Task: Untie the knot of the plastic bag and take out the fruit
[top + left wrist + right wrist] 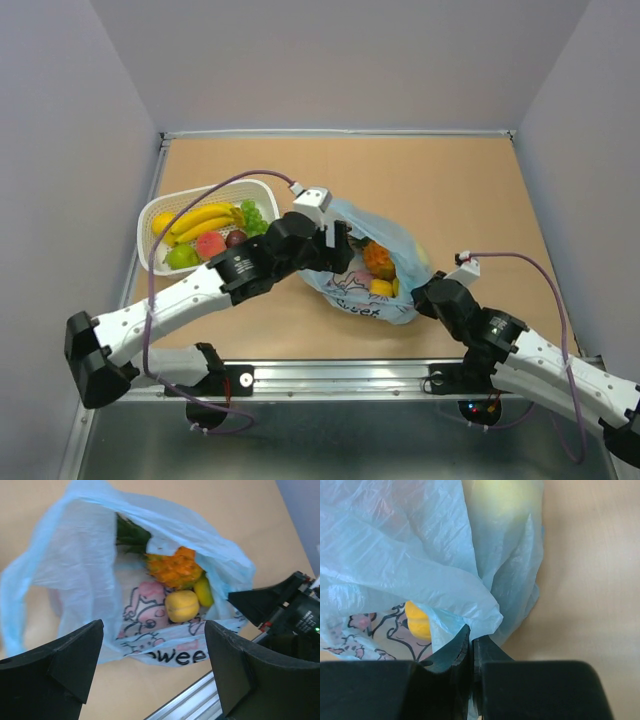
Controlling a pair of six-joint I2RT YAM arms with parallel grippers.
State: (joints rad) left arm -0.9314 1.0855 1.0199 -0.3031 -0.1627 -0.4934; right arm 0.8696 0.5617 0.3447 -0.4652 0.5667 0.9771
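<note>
The light-blue plastic bag (385,300) lies on the table right of centre, its mouth open; no knot shows. Inside it I see a pineapple (173,568) with a green crown, a round yellow fruit (181,606) and a yellow mango (203,591). My left gripper (338,246) is open and empty, and hovers over the bag's left side. In the left wrist view its jaws stand wide apart above the bag's printed front (165,640). My right gripper (471,636) is shut on a fold of the bag (445,575) at its right edge (420,293).
A white slotted basket (150,222) stands at the left with bananas (200,220), green grapes (255,215), a peach and other fruit. A metal rail (340,375) runs along the near table edge. Grey walls surround the table.
</note>
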